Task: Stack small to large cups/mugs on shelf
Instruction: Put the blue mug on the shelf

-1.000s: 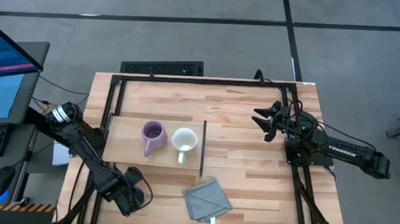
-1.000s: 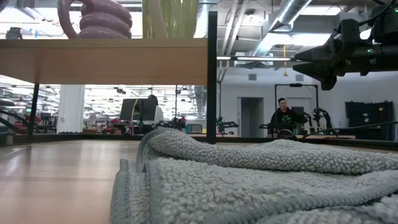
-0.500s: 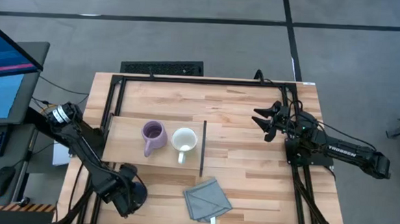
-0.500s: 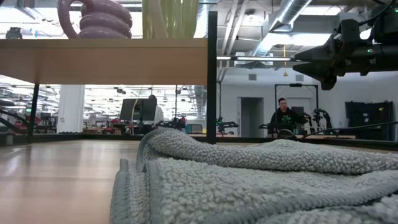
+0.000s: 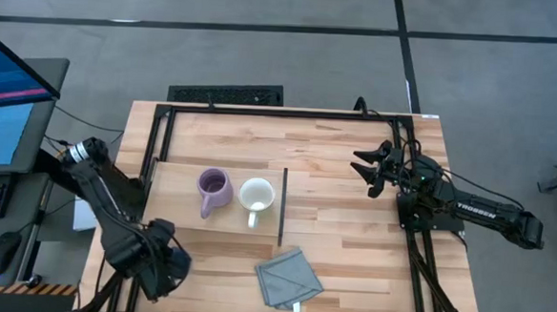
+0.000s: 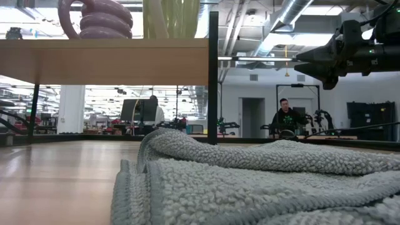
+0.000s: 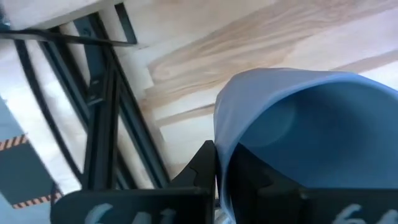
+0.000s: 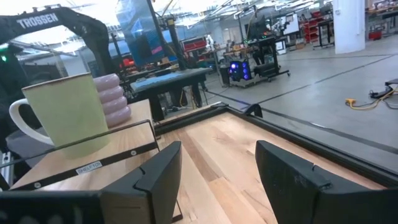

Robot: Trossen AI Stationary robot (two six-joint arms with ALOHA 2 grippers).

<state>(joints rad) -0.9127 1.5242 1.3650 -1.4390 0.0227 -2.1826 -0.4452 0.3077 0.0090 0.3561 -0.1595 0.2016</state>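
The shelf (image 5: 175, 208) is a light wood board with a thin dark upright panel (image 5: 283, 206), standing raised above the table. On it stand a purple mug (image 5: 212, 187) and a white mug (image 5: 255, 195), each on its base. My left gripper (image 5: 163, 265) is at the table's near left corner, shut on a blue-grey mug (image 7: 311, 137). My right gripper (image 5: 368, 170) is open and empty above the table's right half, its fingers pointing toward the shelf. In the low view the shelf (image 6: 106, 59) shows from below. My left gripper has the blue-grey mug's wall at the rim (image 7: 219, 143) between its two fingers. One finger (image 7: 202, 168) is outside the mug and the other is inside its hollow. The mug's mouth faces the wrist camera. Its bottom is hidden, so I cannot tell whether it rests on anything.
A grey-blue cloth (image 5: 288, 279) lies folded on the table near the front edge, just in front of the shelf's panel. Black frame rails (image 5: 155, 140) run along the table's left, far and right sides. Bare tabletop (image 5: 351, 227) lies between the shelf and the right arm.
My left gripper has gone up with the blue-grey mug still in its hold. The right arm and the mugs on the shelf have kept still.
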